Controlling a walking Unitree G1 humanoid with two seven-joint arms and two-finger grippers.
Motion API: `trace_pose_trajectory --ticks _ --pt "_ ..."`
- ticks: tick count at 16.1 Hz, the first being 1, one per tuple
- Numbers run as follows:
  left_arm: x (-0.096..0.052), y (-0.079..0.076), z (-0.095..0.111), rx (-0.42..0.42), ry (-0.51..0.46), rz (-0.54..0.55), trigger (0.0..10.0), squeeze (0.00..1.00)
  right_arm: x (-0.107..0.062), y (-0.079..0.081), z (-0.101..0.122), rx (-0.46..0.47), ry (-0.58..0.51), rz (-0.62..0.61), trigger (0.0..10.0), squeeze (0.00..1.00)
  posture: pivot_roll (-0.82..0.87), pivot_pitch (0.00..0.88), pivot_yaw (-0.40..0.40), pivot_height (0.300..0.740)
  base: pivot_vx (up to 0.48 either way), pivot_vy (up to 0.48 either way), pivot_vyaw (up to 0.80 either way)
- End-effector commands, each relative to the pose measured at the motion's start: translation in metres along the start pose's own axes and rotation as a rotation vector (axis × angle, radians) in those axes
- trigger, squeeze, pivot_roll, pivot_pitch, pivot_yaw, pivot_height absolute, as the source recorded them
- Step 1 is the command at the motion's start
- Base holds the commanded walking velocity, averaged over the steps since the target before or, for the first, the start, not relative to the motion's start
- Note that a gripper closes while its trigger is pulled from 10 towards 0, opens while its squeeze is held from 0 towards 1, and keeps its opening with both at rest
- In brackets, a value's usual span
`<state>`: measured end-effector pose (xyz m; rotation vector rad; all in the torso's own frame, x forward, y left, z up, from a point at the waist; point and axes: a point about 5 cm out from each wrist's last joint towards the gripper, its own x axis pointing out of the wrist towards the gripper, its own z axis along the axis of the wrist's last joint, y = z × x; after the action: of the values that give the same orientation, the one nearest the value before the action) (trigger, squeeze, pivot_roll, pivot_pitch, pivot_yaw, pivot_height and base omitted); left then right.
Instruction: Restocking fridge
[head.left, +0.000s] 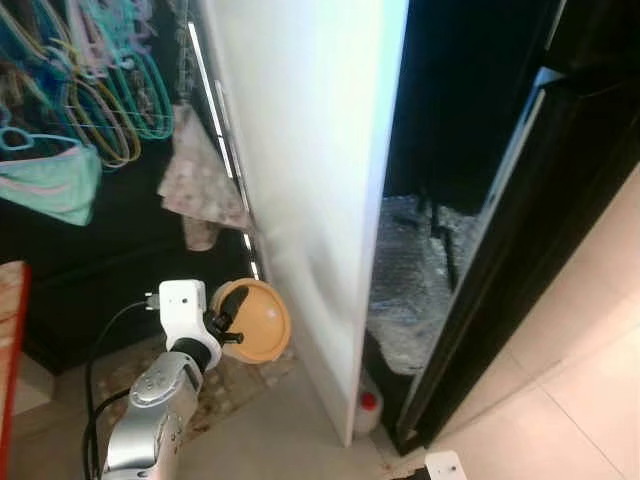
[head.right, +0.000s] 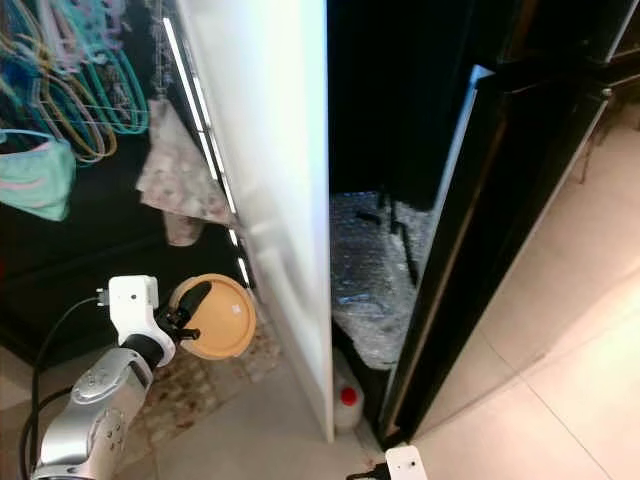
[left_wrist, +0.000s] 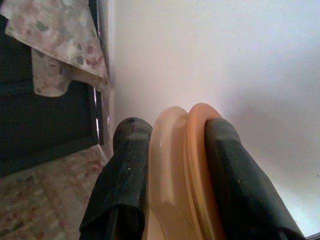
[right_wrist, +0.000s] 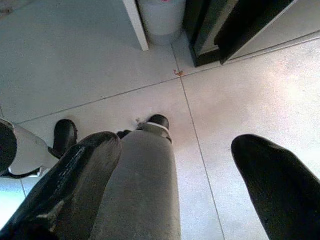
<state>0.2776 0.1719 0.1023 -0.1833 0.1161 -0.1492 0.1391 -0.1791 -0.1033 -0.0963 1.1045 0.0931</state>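
Beside the tall white panel (head.left: 310, 170), low near the floor, the left gripper (head.left: 232, 320) is clamped on an orange lidded container (head.left: 255, 320), one finger (left_wrist: 122, 185) on each face. Down over the pale floor tiles (right_wrist: 240, 105), the right gripper (right_wrist: 175, 185) hangs with fingers spread, holding nothing.

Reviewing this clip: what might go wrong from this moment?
The left gripper pinches the orange round container only at its rim, so it may slip. It is close to the white panel and may bump its edge. The white bottle on the floor by the panel could get knocked over.
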Motion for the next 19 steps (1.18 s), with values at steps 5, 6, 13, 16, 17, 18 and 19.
trace_pose_trajectory --ticks 5,6,13,16,17,18,19 --pt "0.0 0.012 -0.001 0.016 -0.003 0.087 10.0 0.0 0.0 0.0 0.0 0.01 0.0 -0.002 10.0 0.0 0.09 0.019 0.062 0.74 0.0 0.0 -0.64" --pt "-0.001 0.017 -0.002 0.027 0.004 0.123 10.0 0.0 0.0 0.0 0.0 0.01 0.0 -0.002 10.0 0.0 0.09 0.019 0.062 0.74 0.0 0.0 -0.8" --pt "-0.009 0.053 -0.032 -0.05 0.104 0.364 10.0 0.0 0.0 0.0 0.001 0.013 -0.005 -0.004 10.0 0.0 0.09 0.019 0.062 0.74 0.0 0.0 -0.34" --pt "-0.018 0.073 -0.055 -0.073 0.185 0.49 10.0 0.0 0.0 0.0 0.001 0.025 -0.008 -0.011 10.0 0.0 0.08 0.019 0.066 0.74 0.0 0.0 0.0" --pt "-0.025 0.086 -0.063 -0.088 0.202 0.612 10.0 0.0 0.0 0.0 0.001 0.025 -0.009 -0.011 10.0 0.0 0.08 0.018 0.065 0.74 0.0 0.0 0.0" --pt "-0.032 0.097 -0.069 -0.143 0.2 0.722 10.0 0.0 0.0 0.0 0.001 0.022 -0.007 -0.01 10.0 0.0 0.08 0.019 0.065 0.74 0.0 0.0 0.0" --pt "-0.041 0.11 -0.075 -0.235 0.189 0.844 10.0 0.0 0.0 0.0 0.001 0.023 -0.007 -0.009 10.0 0.0 0.08 0.02 0.064 0.74 0.0 0.0 0.0"
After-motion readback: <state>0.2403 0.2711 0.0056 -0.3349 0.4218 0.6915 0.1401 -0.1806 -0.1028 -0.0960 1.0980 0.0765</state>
